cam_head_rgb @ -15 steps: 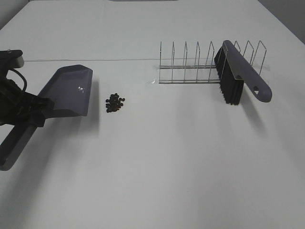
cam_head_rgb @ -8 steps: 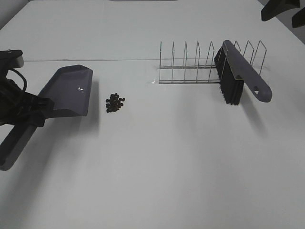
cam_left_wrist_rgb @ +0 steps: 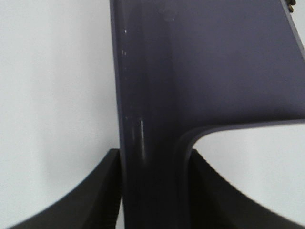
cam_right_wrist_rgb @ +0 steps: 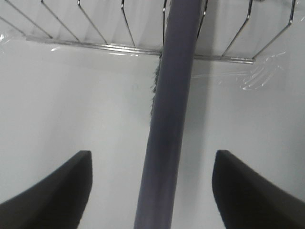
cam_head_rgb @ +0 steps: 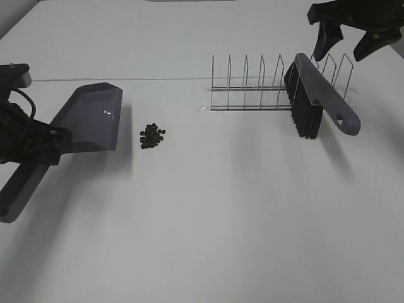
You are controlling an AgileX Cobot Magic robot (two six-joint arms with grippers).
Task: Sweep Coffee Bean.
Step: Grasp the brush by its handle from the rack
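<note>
- Left hand (cam_head_rgb: pixel 43 149) is at the left edge of the high view, closed on the handle of the dustpan (cam_head_rgb: pixel 91 117). In the left wrist view both fingers (cam_left_wrist_rgb: pixel 107 195) press the handle's sides.
- The pan's handle runs down toward the lower left, and its wide mouth faces right. I can't tell whether the front lip touches the counter (cam_head_rgb: pixel 221 214).
- Right hand (cam_head_rgb: pixel 347 41) is in the upper right corner of the high view, spread wide open and holding nothing. It hangs above the far end of the brush (cam_head_rgb: pixel 319 95). In the right wrist view the grey brush handle runs down between the two fingers with clear space on each side.
- Beans (cam_head_rgb: pixel 152 136) sit in one tight little pile on the counter, left of centre. They're just right of the pan's mouth with a small gap, so they're on the counter and outside the pan.
- Wire rack (cam_head_rgb: pixel 252 89) stands upper middle and holds the brush in its right-hand slots. The bristles point down at the counter, and the handle sticks out toward the lower right.
</note>
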